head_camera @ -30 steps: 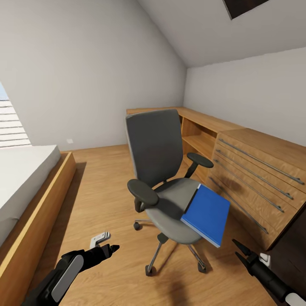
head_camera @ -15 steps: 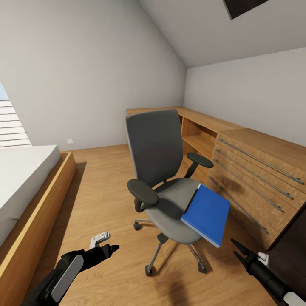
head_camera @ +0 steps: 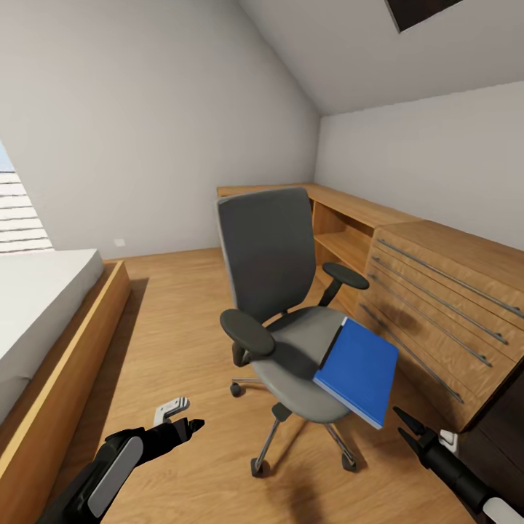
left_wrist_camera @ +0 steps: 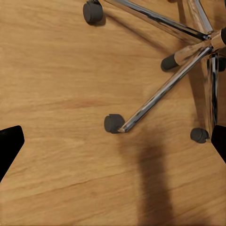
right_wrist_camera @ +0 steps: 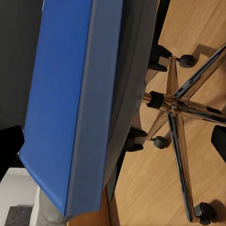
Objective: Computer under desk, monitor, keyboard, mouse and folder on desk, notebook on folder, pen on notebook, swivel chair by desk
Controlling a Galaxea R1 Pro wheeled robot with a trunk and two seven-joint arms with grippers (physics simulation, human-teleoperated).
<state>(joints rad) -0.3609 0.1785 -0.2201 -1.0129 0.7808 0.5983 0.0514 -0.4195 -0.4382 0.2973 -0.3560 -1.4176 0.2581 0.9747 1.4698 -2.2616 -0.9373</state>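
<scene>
Head view | folder (head_camera: 358,371) overhangs swivel chair (head_camera: 287,306) seat | castors partly hidden

The swivel chair (head_camera: 291,306) hides part of its own chrome base behind the seat in the head view, and the folder (head_camera: 358,370) covers the seat's right front corner. The bed (head_camera: 44,320) is cut off by the left edge, the wooden chest (head_camera: 437,306) by the right edge, and a dark ceiling opening (head_camera: 426,11) by the top. In the right wrist view the folder (right_wrist_camera: 70,94) runs past the upper edge, and each wrist view shows just dark finger slivers at its borders.
</scene>
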